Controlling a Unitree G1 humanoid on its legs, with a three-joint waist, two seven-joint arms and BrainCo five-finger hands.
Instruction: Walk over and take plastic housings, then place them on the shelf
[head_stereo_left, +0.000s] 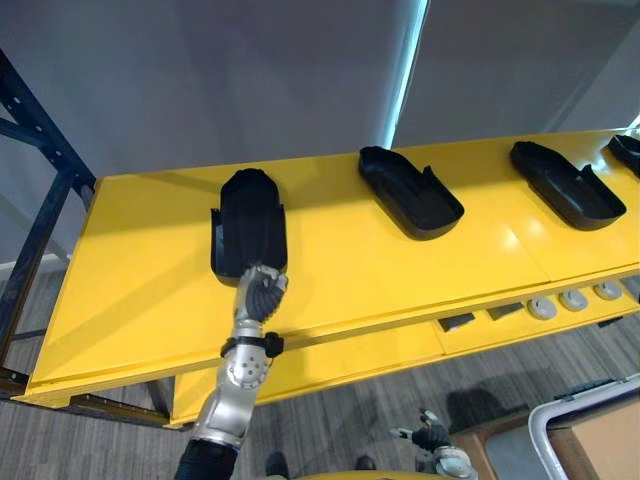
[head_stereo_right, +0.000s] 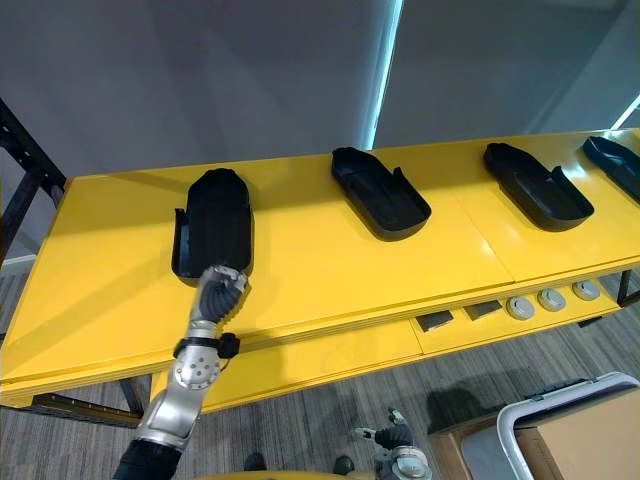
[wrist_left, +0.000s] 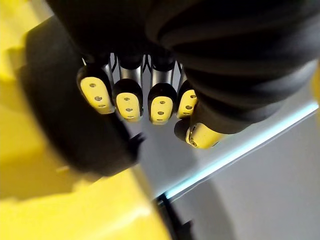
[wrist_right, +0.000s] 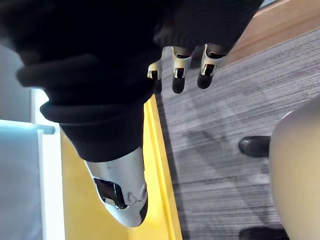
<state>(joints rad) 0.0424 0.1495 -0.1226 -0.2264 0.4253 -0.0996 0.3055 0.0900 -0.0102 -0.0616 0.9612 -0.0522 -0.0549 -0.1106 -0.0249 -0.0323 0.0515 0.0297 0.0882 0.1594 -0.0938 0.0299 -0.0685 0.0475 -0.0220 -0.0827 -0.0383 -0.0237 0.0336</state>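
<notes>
Left hand (head_stereo_left: 262, 292) curled, fingers together, nothing pinched, at near end of leftmost plastic housing (head_stereo_left: 248, 232), which lies on yellow shelf (head_stereo_left: 140, 260). Likely step: release. Draw hand straight back, no dragging. Neighbouring housing (head_stereo_left: 410, 192) well apart. Right hand (head_stereo_left: 432, 437) hangs low, fingers loose.

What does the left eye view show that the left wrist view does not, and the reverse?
Left eye view: a third housing, round parts on the lower level, the right robot hand low over the floor. Left wrist view: curled fingertips holding nothing. Both: the left robot hand, the leftmost housing, a second housing, the yellow shelf.
</notes>
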